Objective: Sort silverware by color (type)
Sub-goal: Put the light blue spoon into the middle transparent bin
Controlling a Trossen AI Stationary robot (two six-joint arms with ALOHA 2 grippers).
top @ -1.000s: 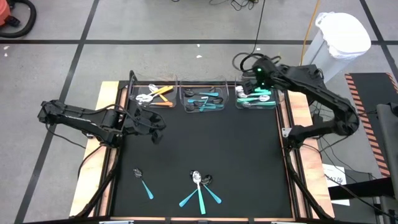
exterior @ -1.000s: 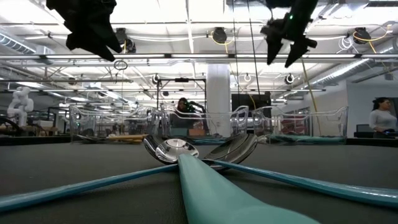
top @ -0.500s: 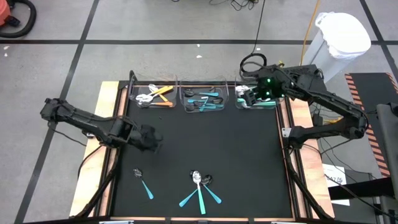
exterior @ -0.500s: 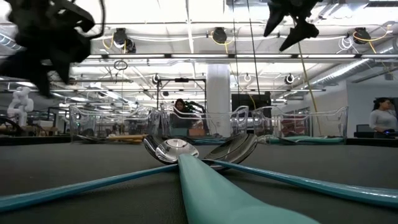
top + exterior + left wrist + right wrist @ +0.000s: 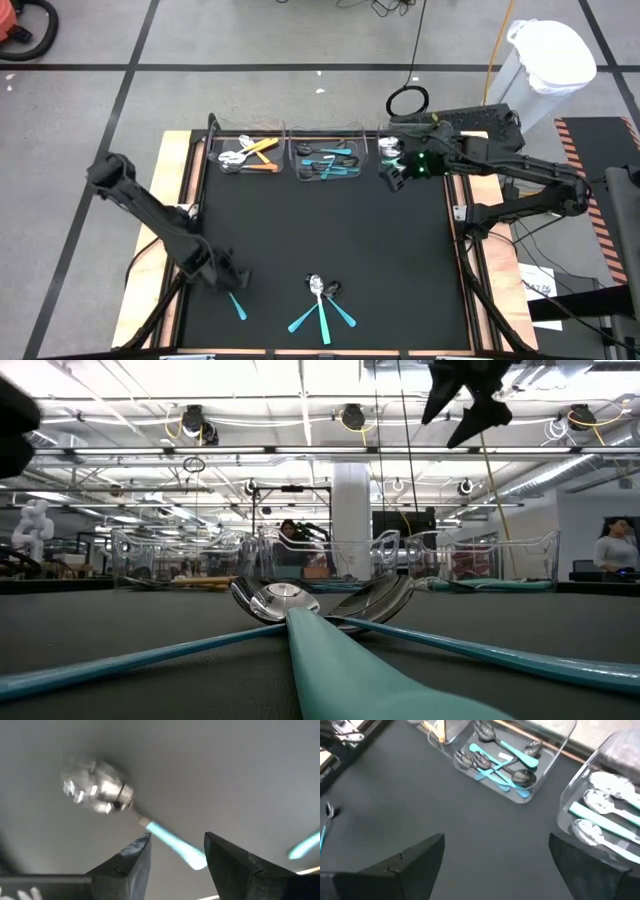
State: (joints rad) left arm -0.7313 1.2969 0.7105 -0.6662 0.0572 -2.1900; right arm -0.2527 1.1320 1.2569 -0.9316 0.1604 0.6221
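1. The left end effector (image 5: 228, 278) sits low at the lower left of the black worktop (image 5: 330, 230) in the high view, directly over a lone small spoon with a shiny silver bowl and thin teal plastic handle (image 5: 125, 812)
2. In the left wrist view its two dark fingers (image 5: 131, 864) stand apart, one on each side of the teal handle, not clamped on it
3. The right end effector (image 5: 392, 176) hovers at the upper right of the high view, just in front of the right clear plastic bin (image 5: 384, 148); its fingers are spread wide and hold nothing
4. Three teal-handled spoons (image 5: 322, 304) lie crossed at the lower centre of the high view, their bowls touching
5. The left clear bin (image 5: 248, 154) holds orange-handled spoons, the middle clear bin (image 5: 325, 160) holds dark-bowled teal spoons, and the right one holds silver-bowled teal spoons (image 5: 607, 810)
6. In the low view a person (image 5: 611, 550) stands at the far right of the room
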